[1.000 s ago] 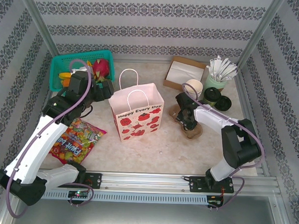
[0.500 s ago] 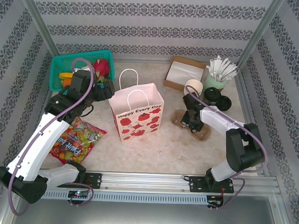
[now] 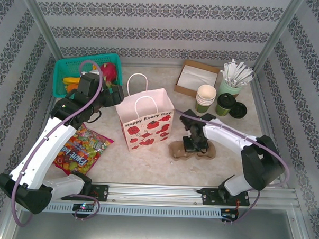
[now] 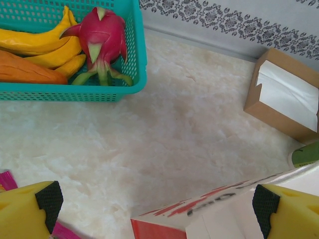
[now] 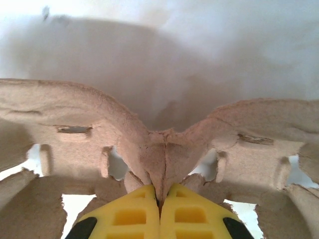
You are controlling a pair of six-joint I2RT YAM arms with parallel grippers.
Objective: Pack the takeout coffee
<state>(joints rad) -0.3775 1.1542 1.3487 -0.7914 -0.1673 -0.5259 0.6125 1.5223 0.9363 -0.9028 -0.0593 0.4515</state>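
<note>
**Table view: right pincer clamped on the carrier, coffee standing at the far right**

Pale marbled table (image 3: 147, 164), patterned walls on three sides; that is what I have on the top camera. A bag (image 3: 146, 119) with red print stands upright near the middle, handles up.

My right gripper (image 3: 193, 143) is just right of the bag, low over a pulp carrier (image 3: 178, 150). On the right wrist camera its yellow fingers (image 5: 132, 214) are pressed together on the carrier's (image 5: 75, 129) centre ridge. I cannot tell whether the carrier is lifted or resting on the table.

My left gripper (image 3: 115, 94) hangs at the bag's far-left top corner with its jaws wide apart and nothing between them; on the left wrist camera the bag's rim (image 4: 199, 211) runs under the gap.

The coffee (image 3: 225, 104) stands upright toward the far-right corner, lid on, well apart from both grippers. It is just beside a cup stack (image 3: 206, 95) on its left and a loose lid (image 3: 238, 109) on its right, with the stick cup (image 3: 232, 80) behind it.

A napkin box (image 3: 195, 79) sits at the far edge, a basket (image 3: 87, 74) of fruit in the far-left corner, and a candy pack (image 3: 83, 148) near the left edge.
</note>
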